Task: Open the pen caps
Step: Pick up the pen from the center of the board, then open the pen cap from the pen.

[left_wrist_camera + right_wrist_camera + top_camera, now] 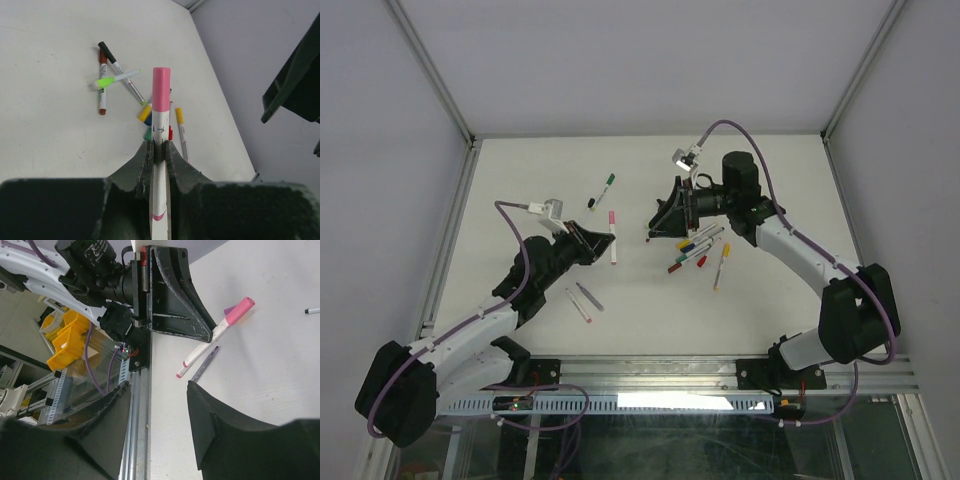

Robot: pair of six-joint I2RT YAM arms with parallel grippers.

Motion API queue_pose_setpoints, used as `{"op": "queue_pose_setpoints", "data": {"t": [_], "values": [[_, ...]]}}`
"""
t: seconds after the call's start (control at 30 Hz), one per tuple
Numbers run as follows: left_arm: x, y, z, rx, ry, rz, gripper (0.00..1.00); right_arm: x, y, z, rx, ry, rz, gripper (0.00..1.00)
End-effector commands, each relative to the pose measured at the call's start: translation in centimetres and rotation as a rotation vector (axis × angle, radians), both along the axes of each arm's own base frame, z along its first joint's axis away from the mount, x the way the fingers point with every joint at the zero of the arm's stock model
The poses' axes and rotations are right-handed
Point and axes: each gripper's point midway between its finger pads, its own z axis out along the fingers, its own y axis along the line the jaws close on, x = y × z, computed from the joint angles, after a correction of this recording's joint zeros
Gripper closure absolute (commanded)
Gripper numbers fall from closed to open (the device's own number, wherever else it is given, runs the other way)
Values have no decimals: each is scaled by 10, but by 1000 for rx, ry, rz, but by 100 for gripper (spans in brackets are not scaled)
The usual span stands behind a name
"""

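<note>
My left gripper (604,240) is shut on the white barrel of a pen (613,240) with a pink cap (611,216). In the left wrist view the fingers (148,155) clamp the barrel (160,180), and the pink cap (161,90) stands above them, still on the pen. My right gripper (662,218) is open and empty, just right of that pen. The right wrist view shows its jaws wide apart (160,390), the left gripper (175,300), the held pen (200,351) and its cap (240,308). A pile of capped pens (698,250) lies below the right gripper.
A green-capped pen (607,182) and a small dark piece (591,203) lie at the back. A pink-ended pen (579,304) and a grey-purple pen (590,297) lie near the left arm. A metal rail (720,370) runs along the near edge. Yellow bins (67,335) stand beyond the rail.
</note>
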Motion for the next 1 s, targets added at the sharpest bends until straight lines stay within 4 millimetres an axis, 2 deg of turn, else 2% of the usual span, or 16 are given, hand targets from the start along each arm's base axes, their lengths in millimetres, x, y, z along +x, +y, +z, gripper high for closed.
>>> {"op": "queue_pose_setpoints", "data": {"t": [0.0,0.6,0.97], "values": [[-12,-10,52,-181,-169,-68,100,-2,1,21,69,-48,29,48],[-27,-14,61,-318,-214,-104,100,-5,7,4,97,38,36,47],[-34,-13,74,-413,-243,-87,100,-12,25,-14,71,48,43,46]]}}
